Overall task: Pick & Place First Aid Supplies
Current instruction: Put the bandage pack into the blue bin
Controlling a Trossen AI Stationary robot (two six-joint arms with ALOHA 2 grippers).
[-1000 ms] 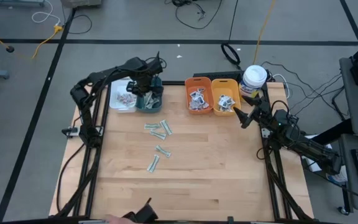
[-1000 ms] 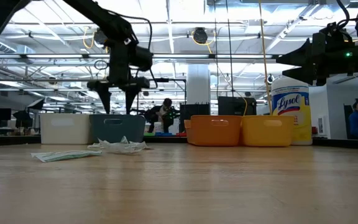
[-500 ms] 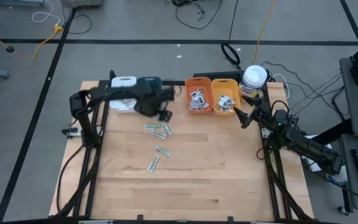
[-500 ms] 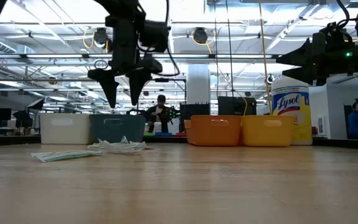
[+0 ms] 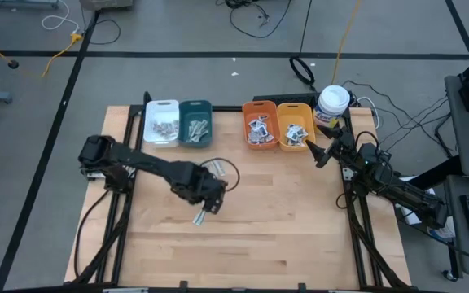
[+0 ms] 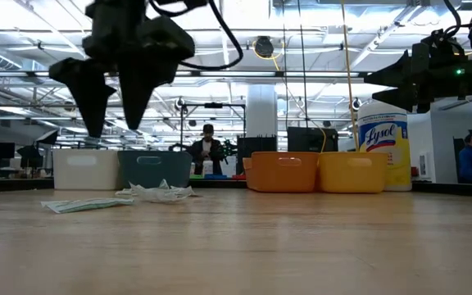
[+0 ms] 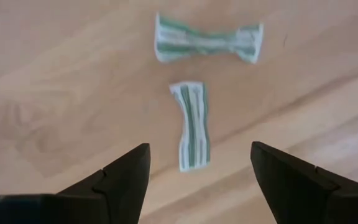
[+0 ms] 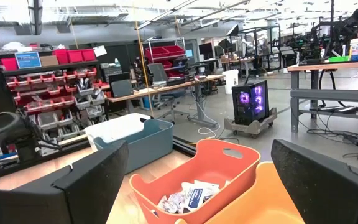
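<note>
Reaching: left arm stretched from its base at mid-left of the high view toward frame centre, elbow low, wrist turned down over the wood.
Left gripper: centre-left of the high view, hanging above the table; fingers spread apart, gripping nothing; in the low view seen at upper left, tips pointing down, clear of the surface.
Pale-green strips: two in the left wrist view, one lying lengthwise between the finger lines, one crosswise just beyond it at upper centre; both flat on the wood, untouched.
More strips: lower left of the low view, flat on the table, beside a crumpled heap near the bins.
Right arm: folded at the right edge of the high view, forearm angled toward upper left.
Right gripper: poised just beside the yellow bin, fingers wide apart, empty.
Bins: white and teal at upper centre-left, orange and yellow at upper centre, all holding packets.
Canister: upper right, beside the yellow bin.
</note>
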